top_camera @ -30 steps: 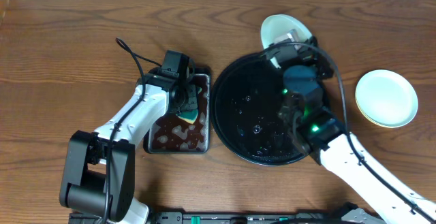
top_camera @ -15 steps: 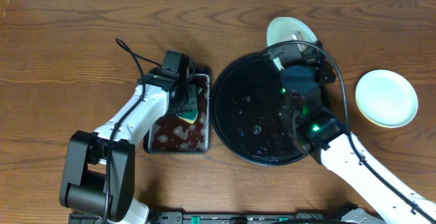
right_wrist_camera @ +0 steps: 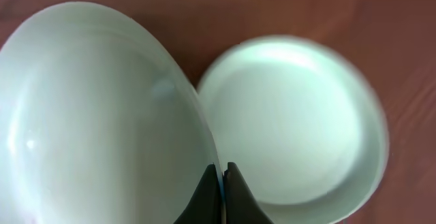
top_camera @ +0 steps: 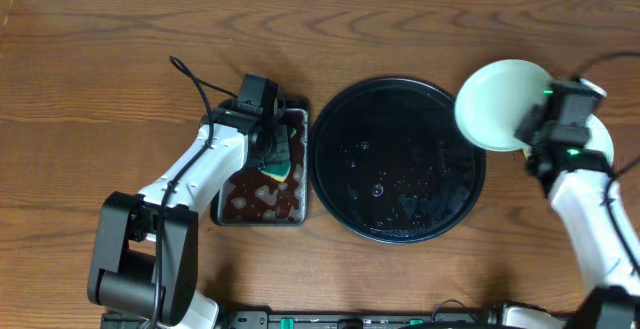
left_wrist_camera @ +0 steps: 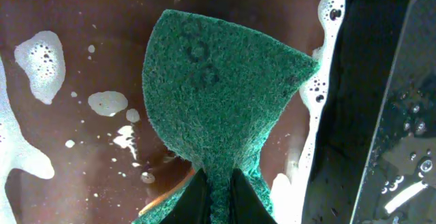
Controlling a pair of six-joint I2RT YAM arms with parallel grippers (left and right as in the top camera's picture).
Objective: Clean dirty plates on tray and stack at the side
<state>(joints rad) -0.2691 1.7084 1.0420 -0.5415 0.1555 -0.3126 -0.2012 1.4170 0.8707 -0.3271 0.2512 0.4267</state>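
Note:
My right gripper (top_camera: 535, 119) is shut on the rim of a pale blue-green plate (top_camera: 498, 104) and holds it tilted in the air, right of the black tray (top_camera: 390, 149). In the right wrist view the held plate (right_wrist_camera: 95, 115) fills the left side, my jaws (right_wrist_camera: 223, 173) pinch its edge, and another pale plate (right_wrist_camera: 293, 122) lies on the wood just below and to the right. The tray holds only water drops. My left gripper (top_camera: 272, 149) is shut on a green sponge (left_wrist_camera: 218, 94) over the metal pan.
The rectangular metal pan (top_camera: 240, 204) of dark foamy liquid (left_wrist_camera: 68, 115) stands just left of the tray. The plate on the table at the far right is mostly hidden under my right arm in the overhead view. Bare wood lies all around.
My right arm has swung from the tray's far edge to the right, carrying the plate over to the plate lying at the side. The left arm has not moved.

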